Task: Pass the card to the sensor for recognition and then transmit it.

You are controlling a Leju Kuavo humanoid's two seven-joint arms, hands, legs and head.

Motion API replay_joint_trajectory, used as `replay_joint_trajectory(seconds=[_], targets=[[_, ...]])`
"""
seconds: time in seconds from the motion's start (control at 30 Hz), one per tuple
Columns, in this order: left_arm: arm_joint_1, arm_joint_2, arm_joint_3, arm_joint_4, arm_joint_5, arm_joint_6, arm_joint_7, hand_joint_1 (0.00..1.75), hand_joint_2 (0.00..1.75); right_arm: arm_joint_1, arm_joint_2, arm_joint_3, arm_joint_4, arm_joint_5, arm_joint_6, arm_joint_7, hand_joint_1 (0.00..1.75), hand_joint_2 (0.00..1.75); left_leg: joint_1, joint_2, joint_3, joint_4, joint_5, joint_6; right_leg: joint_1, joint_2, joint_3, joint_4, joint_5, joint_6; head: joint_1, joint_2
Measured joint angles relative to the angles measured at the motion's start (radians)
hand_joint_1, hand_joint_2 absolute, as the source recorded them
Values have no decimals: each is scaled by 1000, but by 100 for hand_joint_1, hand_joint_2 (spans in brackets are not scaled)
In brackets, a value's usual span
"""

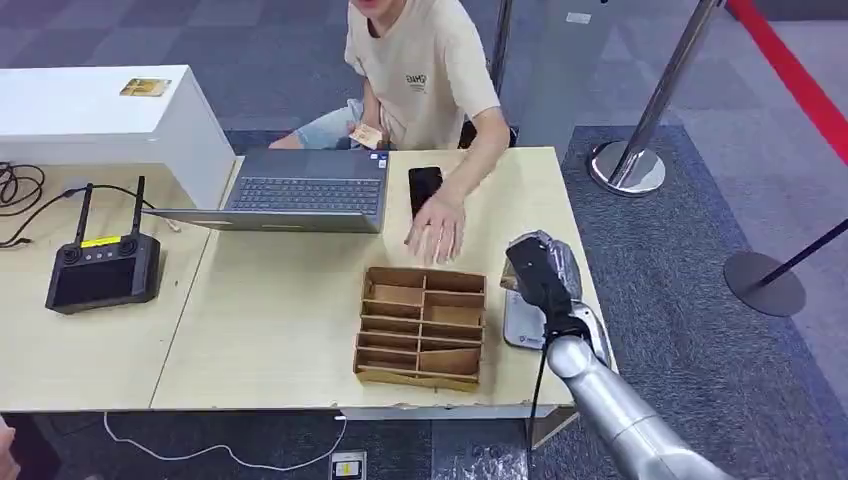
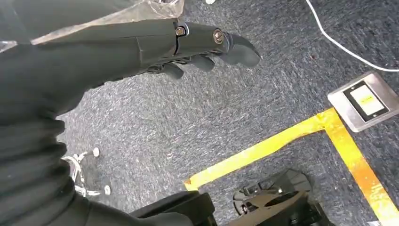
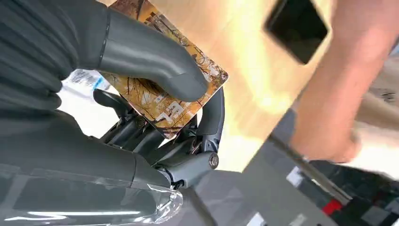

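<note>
My right hand (image 1: 540,268) hovers over the white card sensor (image 1: 522,325) at the table's right edge. In the right wrist view the thumb of that right hand (image 3: 155,127) pins an orange patterned card (image 3: 186,96) against the dark fingers. A person sits behind the table with one hand (image 1: 436,230) reaching out flat over the tabletop, beside a black phone (image 1: 424,187). My left hand (image 2: 141,52) hangs over the carpet, its fingers stretched out and holding nothing.
A brown compartment organizer (image 1: 421,326) lies left of the sensor. A laptop (image 1: 300,190) stands at the table's far side, a black controller (image 1: 102,270) at the left, a white box (image 1: 100,115) behind it. Stanchion bases (image 1: 627,165) stand on the right floor.
</note>
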Motion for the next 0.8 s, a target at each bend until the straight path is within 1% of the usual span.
replay_joint_trajectory(seconds=[0.2,0.37,0.6,0.8], targets=[[3,0,10,-3,11,-8,2,0,175,35,-32,-33,-27,6,-8,30,175,175,0,-1,0,0,0,0,0,0,0,0,0,0,0,0],[4,-2,17,-3,18,-18,7,0,175,68,-58,-65,-48,6,9,53,175,175,0,0,0,0,0,0,0,0,0,0,0,0,0,0],[4,-4,18,-3,18,-19,3,0,175,95,-66,-81,-54,-1,22,53,175,175,0,0,0,0,0,0,0,0,0,0,0,0,0,0],[4,-9,19,-3,19,-19,1,0,175,105,-66,-90,-37,-18,23,34,175,175,0,0,0,0,0,0,0,0,0,0,0,0,0,0]])
